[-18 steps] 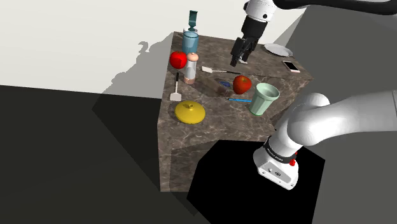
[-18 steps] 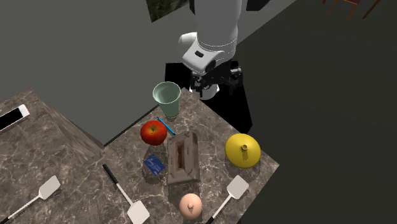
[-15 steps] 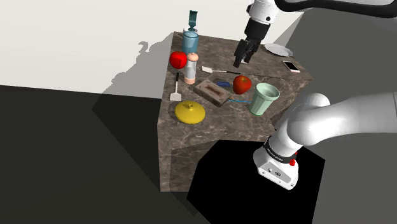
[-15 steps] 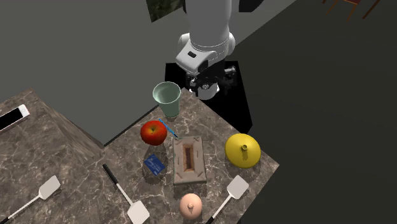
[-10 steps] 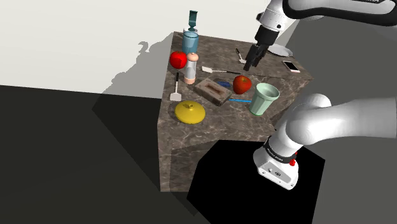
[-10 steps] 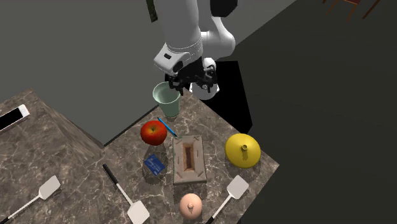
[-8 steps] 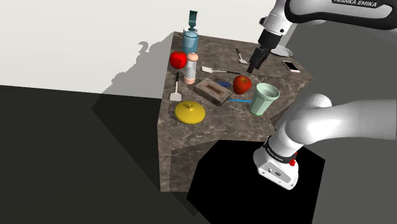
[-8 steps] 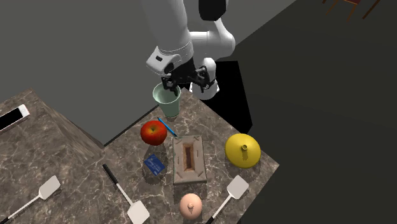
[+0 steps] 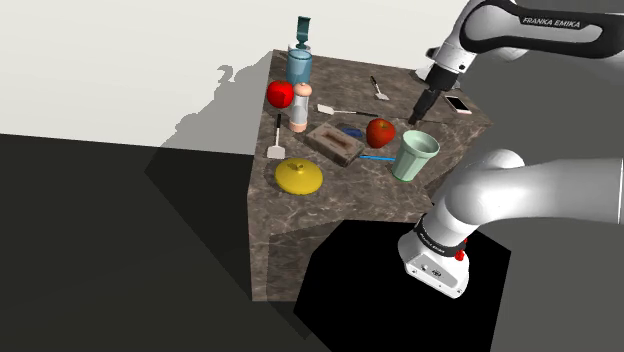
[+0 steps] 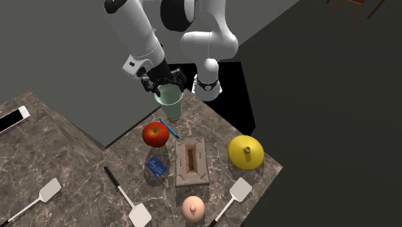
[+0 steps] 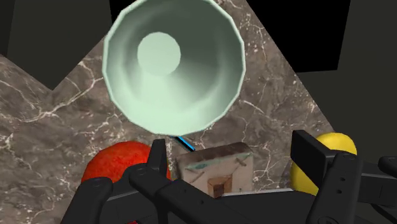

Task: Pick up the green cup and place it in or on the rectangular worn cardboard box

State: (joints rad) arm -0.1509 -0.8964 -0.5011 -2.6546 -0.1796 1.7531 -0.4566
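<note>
Green cup [image 11: 175, 63] sits just under our wide-open, empty tool [image 11: 233, 154]; we should lower straight onto its rim, then squeeze.

Home kitchen corner, stone-patterned counter [image 10: 71, 151], white spatula [image 10: 239, 189], red apple [image 10: 154, 134]

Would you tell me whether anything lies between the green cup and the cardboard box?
A blue pen lies flat between the green cup and the cardboard box; the red apple sits just beside that line.
</note>
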